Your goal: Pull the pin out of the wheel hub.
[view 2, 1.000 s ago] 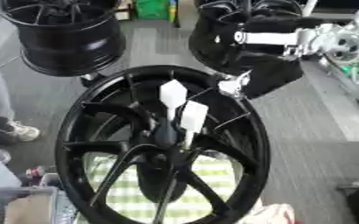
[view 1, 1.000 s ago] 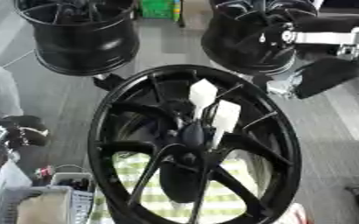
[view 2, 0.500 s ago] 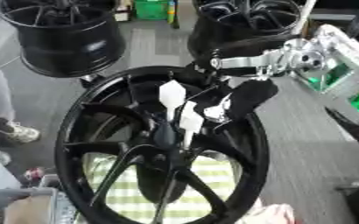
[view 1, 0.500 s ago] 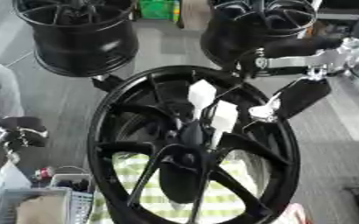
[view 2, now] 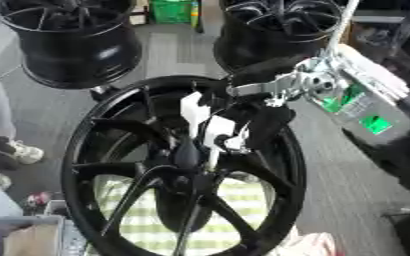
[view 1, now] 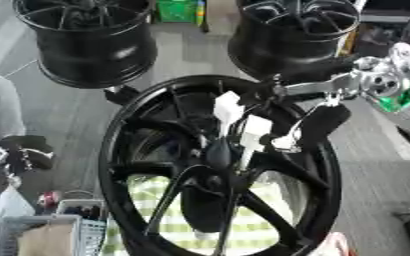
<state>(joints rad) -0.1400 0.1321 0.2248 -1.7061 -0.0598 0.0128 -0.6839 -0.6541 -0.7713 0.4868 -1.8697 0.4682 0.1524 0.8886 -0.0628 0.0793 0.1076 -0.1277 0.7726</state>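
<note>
- At the centre of both views, a large black wheel hub point(view 1: 217, 170) is seen, with its spokes meeting at a dark middle part.
- Two white pins point(view 1: 228, 107) point(view 1: 253, 131) are seated near the middle of the hub, side by side, their white heads raised above the spokes.
- From the upper right, the right arm point(view 2: 309, 82) is stretched over the rim, its silver joint shown above the hub's right edge.
- The right hand point(view 1: 320, 124) is reached leftward over the rim, just beside the nearer pin; whether it touches the pin cannot be told.
- Its fingers are open.
- Under the hub, a green-and-white checked cloth point(view 1: 252, 220) is spread.
- Behind, two other black wheels point(view 1: 90, 37) point(view 1: 296, 30) are stood on the grey floor.
</note>
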